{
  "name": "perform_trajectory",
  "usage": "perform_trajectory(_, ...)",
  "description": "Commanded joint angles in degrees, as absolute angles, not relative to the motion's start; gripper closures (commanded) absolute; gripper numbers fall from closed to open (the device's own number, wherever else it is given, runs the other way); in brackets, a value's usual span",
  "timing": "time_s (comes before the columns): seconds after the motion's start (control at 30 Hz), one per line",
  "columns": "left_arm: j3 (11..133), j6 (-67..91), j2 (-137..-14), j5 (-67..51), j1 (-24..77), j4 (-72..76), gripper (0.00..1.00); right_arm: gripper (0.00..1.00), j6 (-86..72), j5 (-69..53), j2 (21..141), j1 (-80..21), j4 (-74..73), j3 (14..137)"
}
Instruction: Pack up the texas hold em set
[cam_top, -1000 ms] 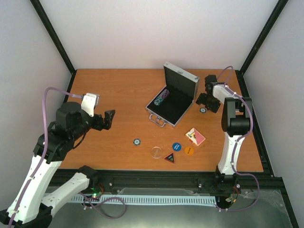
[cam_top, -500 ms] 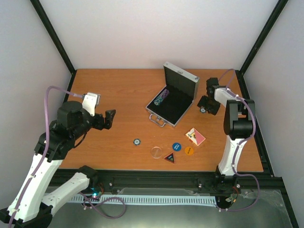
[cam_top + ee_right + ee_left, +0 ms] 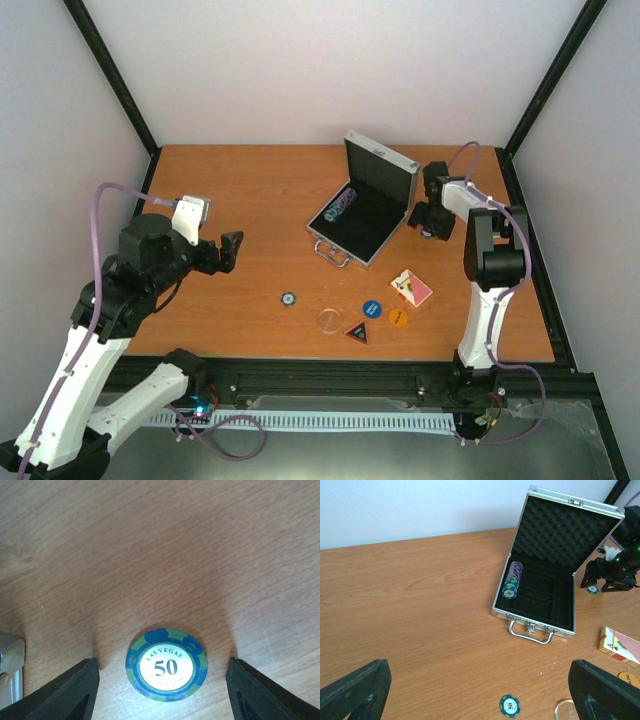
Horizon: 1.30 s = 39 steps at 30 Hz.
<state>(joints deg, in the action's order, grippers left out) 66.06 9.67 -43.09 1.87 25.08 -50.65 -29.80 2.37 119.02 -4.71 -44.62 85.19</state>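
**Contents of the tabletop (image 3: 250, 180), near edge to far edge**

1. Triangular button (image 3: 357, 332): dark with a red border. It lies flat close to the near edge, right of centre.
2. Clear round disc (image 3: 329, 319): lies just left of the triangular button.
3. Blue round button (image 3: 372, 309) and orange round button (image 3: 398, 317): they lie side by side just beyond the triangular button, the blue one on the left.
4. Loose chip (image 3: 288, 298): blue and green, marked 50. It lies flat, left of the clear round disc and apart from it.
5. Card deck (image 3: 412, 287): red-backed. It lies flat beyond the orange round button, toward the right edge.
6. Left gripper (image 3: 228, 250): held above the left side of the tabletop. Its jaws are spread wide and hold nothing.
7. Case (image 3: 362, 215): silver with black lining, standing open right of centre. The lid is upright on the far side and the handle (image 3: 531, 632) faces the near edge.
8. Row of chips (image 3: 343, 205): stands on edge in the left compartment of the case.
9. Right gripper (image 3: 428, 222): down at the tabletop just right of the case, near the far-right corner. Its fingers (image 3: 65, 692) stand apart on either side of the second chip (image 3: 166, 664).
10. Second chip: marked LAS VEGAS 50. It lies flat on the wood, and neither finger touches it.
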Motion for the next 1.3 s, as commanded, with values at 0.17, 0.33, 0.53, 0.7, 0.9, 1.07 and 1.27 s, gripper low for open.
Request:
perform_trajectory(0.17, 67.4, 8.6, -42.5, 2.8, 24.9, -50.8, 0.00, 0.29, -29.1, 2.3, 123.0, -4.9, -45.7, 87.1)
perform_trajectory(0.33, 67.4, 8.9, -42.4, 2.9, 24.9, -50.9, 0.00, 0.46, -28.8, 3.0, 122.0, -4.9, -45.4, 85.4)
perform_trajectory(0.53, 67.2, 9.1, -41.9, 3.1, 24.9, -51.2, 0.00, 0.58, -29.0, 2.6, 121.2, -4.9, -44.7, 83.8)
perform_trajectory(0.7, 67.2, 9.1, -41.6, 3.1, 24.9, -51.3, 0.00, 0.66, -29.1, 2.8, 120.9, -4.9, -44.0, 82.8)
perform_trajectory(0.9, 67.3, 9.2, -41.5, 3.2, 24.9, -51.3, 0.00, 0.71, -29.2, 2.9, 119.2, -4.9, -44.0, 81.8)
perform_trajectory(1.07, 67.2, 9.4, -41.6, 2.9, 24.9, -51.0, 0.00, 0.72, -30.2, 1.3, 114.9, -5.0, -43.5, 79.3)
perform_trajectory(1.27, 67.0, 9.4, -41.9, 1.9, 24.9, -50.4, 0.00, 0.73, -30.5, 0.1, 109.8, -5.3, -43.2, 75.7)
